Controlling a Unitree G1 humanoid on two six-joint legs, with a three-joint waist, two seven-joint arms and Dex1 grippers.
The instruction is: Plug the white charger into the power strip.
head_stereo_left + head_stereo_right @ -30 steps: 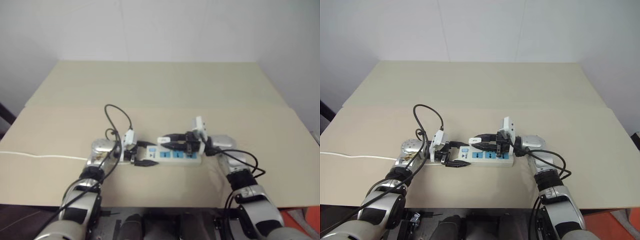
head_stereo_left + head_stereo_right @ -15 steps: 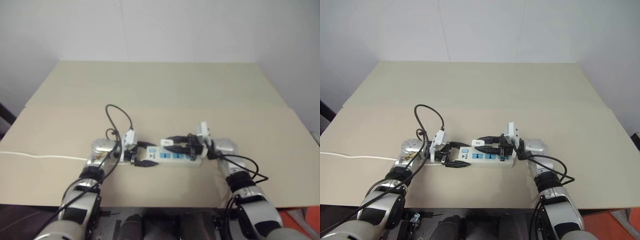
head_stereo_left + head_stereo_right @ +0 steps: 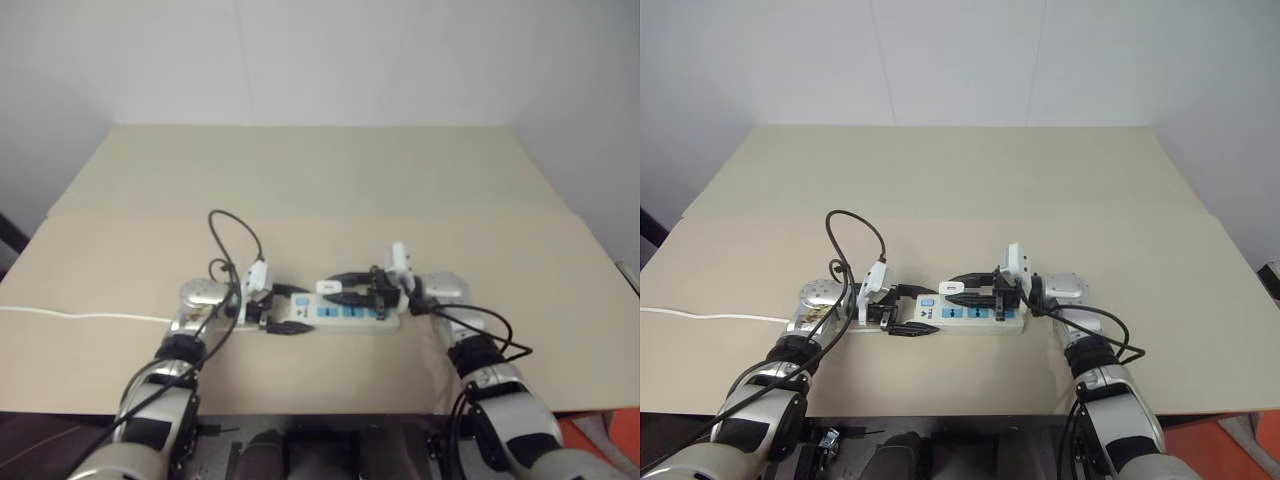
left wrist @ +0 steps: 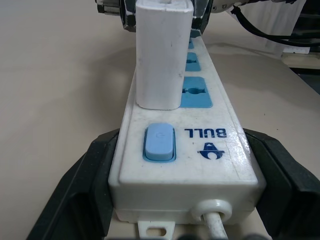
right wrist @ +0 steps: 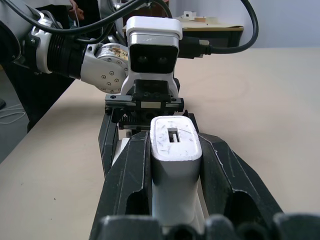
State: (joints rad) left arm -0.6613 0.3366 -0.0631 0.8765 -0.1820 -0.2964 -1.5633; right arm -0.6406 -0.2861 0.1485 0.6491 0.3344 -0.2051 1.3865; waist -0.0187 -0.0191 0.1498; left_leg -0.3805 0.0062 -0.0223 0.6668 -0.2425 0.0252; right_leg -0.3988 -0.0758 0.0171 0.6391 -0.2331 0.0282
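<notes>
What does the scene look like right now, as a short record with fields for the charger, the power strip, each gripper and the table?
charger: white charger stands upright on the socket nearest the switch end; whether it is fully seated cannot be told
power strip: power strip lies flat, blue switch toward the left arm, thin cord running off to the left
left gripper: left gripper has its jaws closed on the strip's switch end
right gripper: right gripper has its jaws closed on the charger
table: beige table
</notes>
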